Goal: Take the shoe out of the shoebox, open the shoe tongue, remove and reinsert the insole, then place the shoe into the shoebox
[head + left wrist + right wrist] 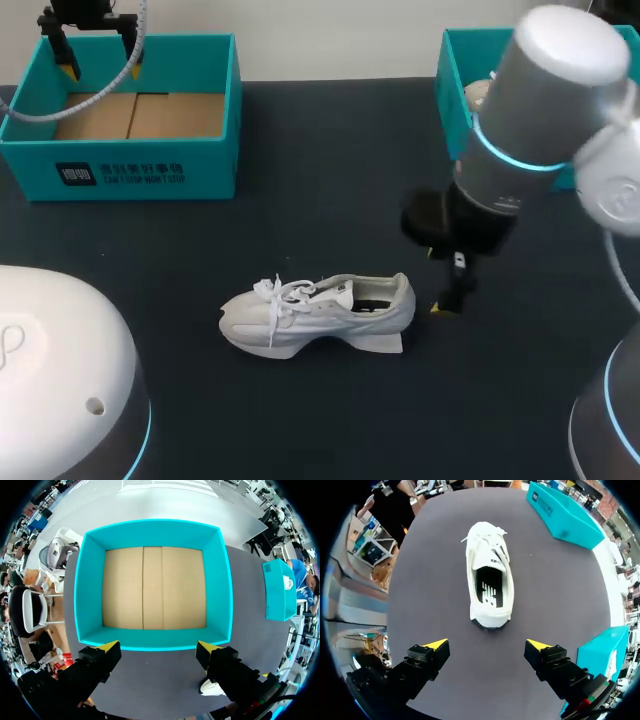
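Dark table (330, 180) surface carries a white lace-up shoe (320, 312), upright on its thick sole. The right gripper (487, 645) is spread wide. The shoe lies ahead of it, heel nearest, toe pointing away, clear of both fingers. The head view gives the side profile; the right wrist view looks into the opening and shows the dark printed insole. The left gripper (157, 649) is likewise spread, above the teal shoebox (155, 641). Its wrist view alone shows the box's brown cardboard floor in full.
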Controlling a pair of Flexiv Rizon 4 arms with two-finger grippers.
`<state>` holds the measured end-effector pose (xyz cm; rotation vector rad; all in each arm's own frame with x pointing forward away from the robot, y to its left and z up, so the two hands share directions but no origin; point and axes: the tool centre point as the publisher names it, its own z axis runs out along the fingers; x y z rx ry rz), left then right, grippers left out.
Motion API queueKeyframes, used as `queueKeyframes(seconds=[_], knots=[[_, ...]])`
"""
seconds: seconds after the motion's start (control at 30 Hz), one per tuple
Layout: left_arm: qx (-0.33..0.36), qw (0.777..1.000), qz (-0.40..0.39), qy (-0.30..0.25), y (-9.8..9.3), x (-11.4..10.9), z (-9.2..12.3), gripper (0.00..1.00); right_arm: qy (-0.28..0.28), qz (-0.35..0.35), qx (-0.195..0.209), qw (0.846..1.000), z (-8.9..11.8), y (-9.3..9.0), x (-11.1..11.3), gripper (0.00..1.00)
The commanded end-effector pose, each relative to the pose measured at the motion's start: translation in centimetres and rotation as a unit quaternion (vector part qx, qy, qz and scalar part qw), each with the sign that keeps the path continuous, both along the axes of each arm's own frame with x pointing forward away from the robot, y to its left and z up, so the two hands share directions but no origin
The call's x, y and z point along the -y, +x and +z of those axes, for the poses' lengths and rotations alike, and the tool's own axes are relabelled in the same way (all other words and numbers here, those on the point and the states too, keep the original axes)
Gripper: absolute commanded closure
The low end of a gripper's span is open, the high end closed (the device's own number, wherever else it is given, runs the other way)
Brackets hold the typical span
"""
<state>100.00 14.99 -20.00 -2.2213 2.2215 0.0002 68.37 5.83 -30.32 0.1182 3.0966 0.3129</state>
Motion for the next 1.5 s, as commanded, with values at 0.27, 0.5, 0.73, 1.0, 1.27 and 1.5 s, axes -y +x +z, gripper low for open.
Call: queueKeyframes(seconds=[0.27, 0.5, 0.73, 1.0, 1.27, 1.5], knots=[[0.0, 1.0, 0.0, 0.0, 0.0, 0.0, 0.0, 0.0, 0.271, 0.034, 0.03, 0.962, -2.8, -0.1, 4.1, 0.0], [0.0, 1.0, 0.0, 0.0, 0.0, 0.0, 0.0, 0.0, 0.356, 0.076, 0.046, 0.93, -4.5, 0.0, 5.0, 0.0], [0.0, 1.0, 0.0, 0.0, 0.0, 0.0, 0.0, 0.0, 0.401, 0.082, 0.055, 0.911, -6.4, 0.2, 5.8, 0.0], [0.0, 1.0, 0.0, 0.0, 0.0, 0.0, 0.0, 0.0, 0.417, 0.059, 0.041, 0.906, -8.9, 0.4, 7.0, 0.0], [0.0, 1.0, 0.0, 0.0, 0.0, 0.0, 0.0, 0.0, 0.429, 0.044, 0.04, 0.901, -10.1, 0.8, 7.4, 0.0], [0.0, 1.0, 0.0, 0.0, 0.0, 0.0, 0.0, 0.0, 0.427, 0.041, 0.044, 0.902, -10.1, 1.0, 7.5, 0.0]])
